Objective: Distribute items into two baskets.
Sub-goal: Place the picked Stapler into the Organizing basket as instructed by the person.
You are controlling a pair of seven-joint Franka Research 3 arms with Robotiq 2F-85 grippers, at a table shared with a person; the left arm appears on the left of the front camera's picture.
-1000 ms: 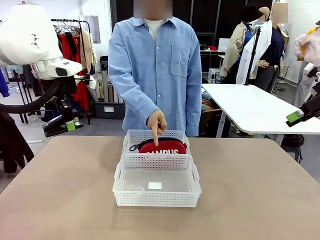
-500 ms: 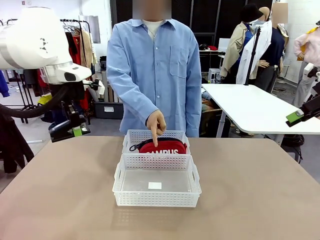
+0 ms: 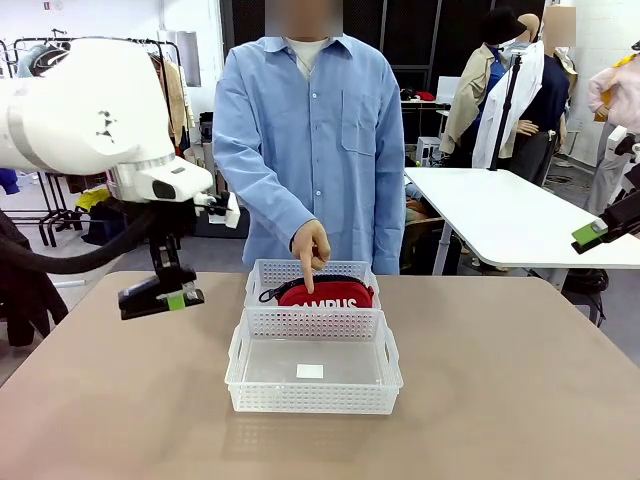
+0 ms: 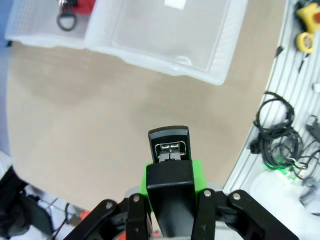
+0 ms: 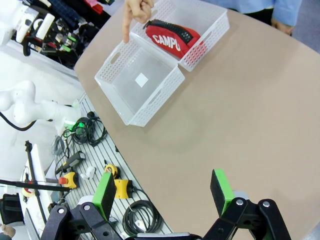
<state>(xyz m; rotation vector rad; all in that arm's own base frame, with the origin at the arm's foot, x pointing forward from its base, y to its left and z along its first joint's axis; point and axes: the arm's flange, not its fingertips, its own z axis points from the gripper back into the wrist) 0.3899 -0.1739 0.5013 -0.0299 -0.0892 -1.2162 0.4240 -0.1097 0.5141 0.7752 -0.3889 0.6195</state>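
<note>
pouch in far basket | near basket directly before it | stapler left, above table

Brown table in front, bare at both sides. Behind it, person in light blue shirt. White table farther right. Clothes rack with hanging clothes at far left. Beside the table edge, grey slatted surface with black cables and yellow tool.

White capitals on the red pouch: front view gives "AMPUS", the first letter cut off by a basket rim. Right wrist view reads "CAMPU". Nothing else legible.
</note>
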